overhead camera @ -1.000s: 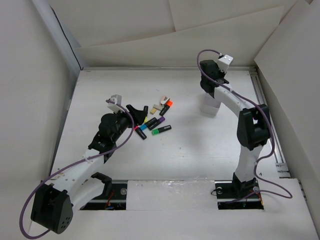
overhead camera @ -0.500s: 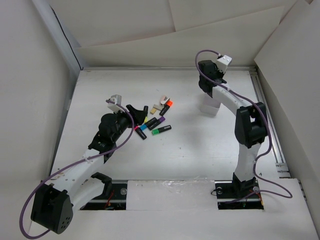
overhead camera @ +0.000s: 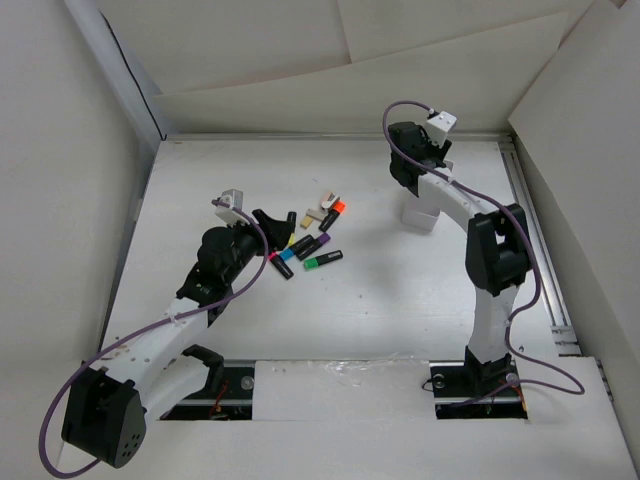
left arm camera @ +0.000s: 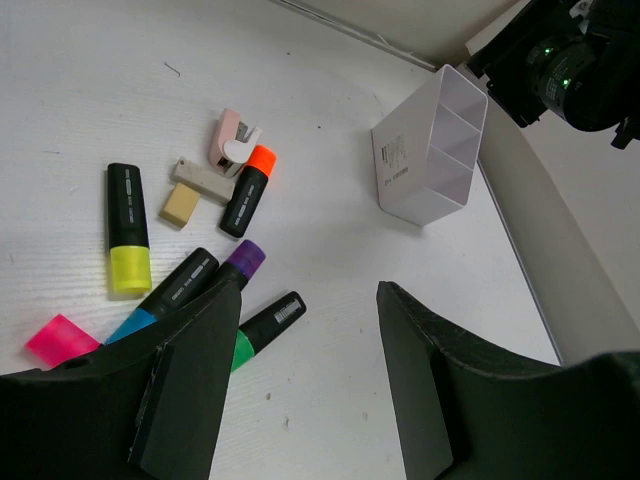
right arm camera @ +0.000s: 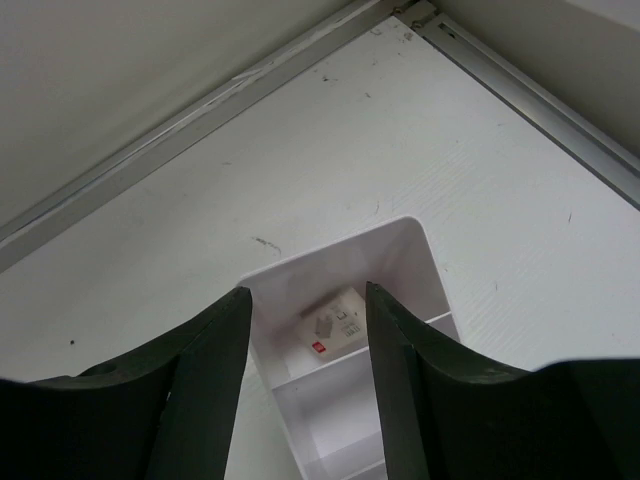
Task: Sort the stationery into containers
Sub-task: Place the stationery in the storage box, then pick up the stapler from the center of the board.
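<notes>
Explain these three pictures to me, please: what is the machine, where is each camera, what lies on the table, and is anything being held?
The machine is two robot arms bolted at the near edge of a white table. The top picture looks down from above and behind them, with the left arm on the left and the right arm on the right. The other two pictures come from a camera on each wrist, so the dark shapes at the bottom are that arm's own two fingers. The left gripper is open by a cluster of short markers and two beige erasers. The right gripper is open above a white organiser split into compartments. Nothing is held by either.
</notes>
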Motion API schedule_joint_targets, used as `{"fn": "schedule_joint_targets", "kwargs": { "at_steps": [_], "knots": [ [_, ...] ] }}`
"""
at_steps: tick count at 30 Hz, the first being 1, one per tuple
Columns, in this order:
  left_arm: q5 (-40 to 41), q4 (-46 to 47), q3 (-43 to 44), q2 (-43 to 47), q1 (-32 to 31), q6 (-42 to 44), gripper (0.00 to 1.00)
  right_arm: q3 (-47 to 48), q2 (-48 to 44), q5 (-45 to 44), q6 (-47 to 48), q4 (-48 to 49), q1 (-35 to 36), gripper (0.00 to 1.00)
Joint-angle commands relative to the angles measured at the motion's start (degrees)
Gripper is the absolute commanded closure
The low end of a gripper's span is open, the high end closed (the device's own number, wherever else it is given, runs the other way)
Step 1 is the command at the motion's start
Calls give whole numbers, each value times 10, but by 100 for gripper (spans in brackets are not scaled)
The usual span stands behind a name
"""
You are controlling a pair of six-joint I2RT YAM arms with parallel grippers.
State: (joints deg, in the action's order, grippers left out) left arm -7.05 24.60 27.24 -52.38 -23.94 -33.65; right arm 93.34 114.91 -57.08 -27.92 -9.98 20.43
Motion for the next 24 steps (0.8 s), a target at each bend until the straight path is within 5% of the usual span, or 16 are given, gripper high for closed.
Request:
{"fn": "schedule_joint_targets", "kwargs": {
  "at_steps": [1, 8, 13, 19, 23, 24],
  "knots": [
    [1, 26, 18, 9, -1, 6, 46, 7, -9, -10, -5, 16, 16, 44],
    [1, 24, 18, 14, -1, 6, 46, -14, -45, 31, -10, 16, 43, 52],
    [7, 19, 18, 14, -1, 1, 46, -55, -70, 174, 10, 34, 84, 99],
    [51, 13, 7, 39, -1, -5, 46, -64, -47, 392, 3, 41, 130, 100],
    [53, 0, 7, 52, -1, -5, 46, -6, 19, 392, 9, 3, 147, 41],
    [53, 7, 7, 52, -1, -5, 46, 10, 31, 392, 9, -7, 147, 35]
  ]
}}
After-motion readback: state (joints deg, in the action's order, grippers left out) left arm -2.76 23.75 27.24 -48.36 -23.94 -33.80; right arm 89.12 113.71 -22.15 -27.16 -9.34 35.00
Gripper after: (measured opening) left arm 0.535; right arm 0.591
